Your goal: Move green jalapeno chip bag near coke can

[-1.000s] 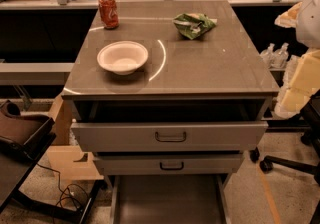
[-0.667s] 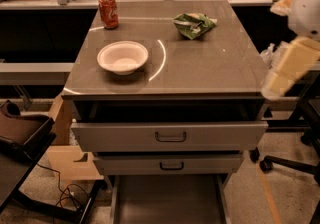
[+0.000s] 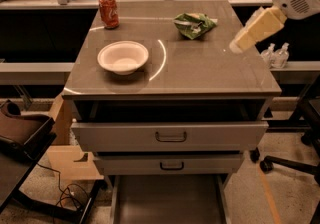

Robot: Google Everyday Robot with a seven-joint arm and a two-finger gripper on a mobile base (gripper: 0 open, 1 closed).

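Observation:
The green jalapeno chip bag [image 3: 194, 24] lies crumpled on the far right part of the grey tabletop [image 3: 210, 70]. The coke can [image 3: 108, 10] stands upright at the far left corner, well apart from the bag. My gripper [image 3: 239, 44], on a cream-coloured arm, hangs above the table's right edge, to the right of the bag and a little nearer to the camera. It holds nothing that I can see.
A white bowl [image 3: 123, 57] sits on the left of the tabletop, in front of the can. Two drawers [image 3: 170, 137] below stand slightly pulled out. Two small bottles [image 3: 275, 54] are at the right, a dark chair [image 3: 20, 133] at the left, and a chair base [image 3: 292, 164] at the lower right.
My arm has moved back from beside the table's right front corner and to the left, over the table's right edge, closer to the bag. The bag, can and bowl have not moved.

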